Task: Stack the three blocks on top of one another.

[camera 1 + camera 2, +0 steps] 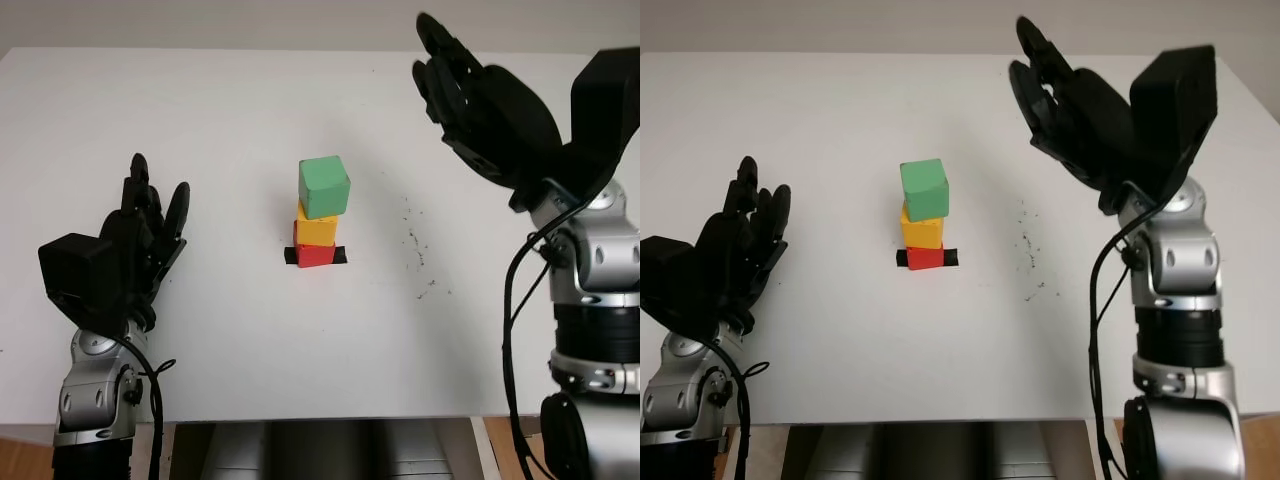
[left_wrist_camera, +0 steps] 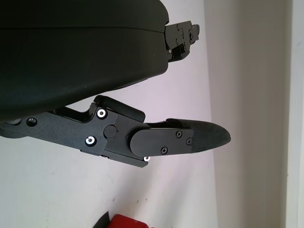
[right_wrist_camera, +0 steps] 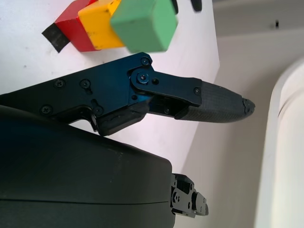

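**Blocks: three-high stack at mid-table, both hands off it**

Blocks are stacked in one column near the middle of the white table (image 1: 200, 120). Red block (image 1: 315, 255) at the bottom, sitting on a black tape marker (image 1: 340, 255) whose ends stick out on either side. Yellow block (image 1: 317, 230) on the red. Green block (image 1: 324, 186) on top, twisted a bit relative to the two below and overhanging slightly toward the right; it looks the largest of the three.

Right hand (image 1: 470, 95) is open and holds nothing. It's raised above the table, to the right of the stack and further back, well apart from the green block. In the right wrist view one finger (image 3: 213, 102) is stretched out straight, with the stack showing beyond it and no contact.

Left hand (image 1: 145, 225) is open too, nothing in it. It sits low at the left side of the table, well apart from the stack. It doesn't touch the surface.

Nothing stands between either hand and the stack. A scatter of small dark specks (image 1: 418, 250) marks the table to the right of the stack, roughly between it and the right arm. Beige wall behind the far table edge.
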{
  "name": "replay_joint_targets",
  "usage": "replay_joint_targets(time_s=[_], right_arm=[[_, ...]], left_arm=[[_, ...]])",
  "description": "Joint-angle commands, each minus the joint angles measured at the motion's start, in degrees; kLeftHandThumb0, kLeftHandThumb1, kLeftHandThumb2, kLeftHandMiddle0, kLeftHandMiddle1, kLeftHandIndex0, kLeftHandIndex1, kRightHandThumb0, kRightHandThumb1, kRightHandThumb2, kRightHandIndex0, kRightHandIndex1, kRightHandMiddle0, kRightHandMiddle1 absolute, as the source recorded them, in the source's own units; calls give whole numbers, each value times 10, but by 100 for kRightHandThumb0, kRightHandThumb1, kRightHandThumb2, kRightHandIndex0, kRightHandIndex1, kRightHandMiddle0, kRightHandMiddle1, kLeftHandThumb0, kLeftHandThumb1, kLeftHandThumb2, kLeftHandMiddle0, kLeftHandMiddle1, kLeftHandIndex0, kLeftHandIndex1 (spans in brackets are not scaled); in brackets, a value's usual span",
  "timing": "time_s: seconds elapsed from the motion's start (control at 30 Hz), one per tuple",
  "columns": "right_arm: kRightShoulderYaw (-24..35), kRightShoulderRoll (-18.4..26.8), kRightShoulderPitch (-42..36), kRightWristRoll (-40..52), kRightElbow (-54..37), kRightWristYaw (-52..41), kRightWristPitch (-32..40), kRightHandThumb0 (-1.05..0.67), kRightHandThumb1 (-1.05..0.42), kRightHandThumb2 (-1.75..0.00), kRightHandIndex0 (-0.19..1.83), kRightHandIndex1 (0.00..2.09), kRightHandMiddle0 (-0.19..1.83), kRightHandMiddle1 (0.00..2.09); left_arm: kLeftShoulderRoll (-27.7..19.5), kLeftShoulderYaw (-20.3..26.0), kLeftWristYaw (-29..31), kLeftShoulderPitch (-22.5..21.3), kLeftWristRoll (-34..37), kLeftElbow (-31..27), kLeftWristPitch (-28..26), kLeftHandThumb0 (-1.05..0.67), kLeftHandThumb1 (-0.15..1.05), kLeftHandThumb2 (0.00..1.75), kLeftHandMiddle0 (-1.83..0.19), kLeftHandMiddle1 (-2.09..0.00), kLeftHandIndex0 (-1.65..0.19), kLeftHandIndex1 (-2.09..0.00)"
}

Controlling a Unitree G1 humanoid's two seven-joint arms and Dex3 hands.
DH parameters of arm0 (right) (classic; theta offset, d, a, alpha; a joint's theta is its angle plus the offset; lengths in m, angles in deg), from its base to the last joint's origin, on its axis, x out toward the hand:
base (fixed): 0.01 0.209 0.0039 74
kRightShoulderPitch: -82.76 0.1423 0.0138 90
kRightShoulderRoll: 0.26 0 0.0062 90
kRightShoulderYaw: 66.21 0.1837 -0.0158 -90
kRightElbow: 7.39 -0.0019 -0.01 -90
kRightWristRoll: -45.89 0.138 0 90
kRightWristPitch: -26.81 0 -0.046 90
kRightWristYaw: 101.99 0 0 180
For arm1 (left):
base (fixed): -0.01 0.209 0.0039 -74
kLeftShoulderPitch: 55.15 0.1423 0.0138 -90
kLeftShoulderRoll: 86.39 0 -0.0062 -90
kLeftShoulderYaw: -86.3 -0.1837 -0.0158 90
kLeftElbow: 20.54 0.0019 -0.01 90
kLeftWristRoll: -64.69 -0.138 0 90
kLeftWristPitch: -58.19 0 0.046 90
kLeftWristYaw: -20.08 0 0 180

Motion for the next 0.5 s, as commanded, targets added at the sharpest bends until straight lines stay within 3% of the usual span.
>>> replay_joint_targets(time_s=[0.0, 0.47], right_arm=[[7, -16, -21, 5, 9, 17, -18, -78, -105, -75, -19, 0, -19, 0], [5, -89, -62, 21, 82, 69, -125, -81, -105, -79, -19, 0, -19, 0]], left_arm=[[-6, 3, 8, -9, 7, 7, 12, -70, 105, 44, 19, -1, 18, -2], [1, 8, 43, -34, 51, 63, 99, -72, 105, 47, 19, 0, 19, -2]])
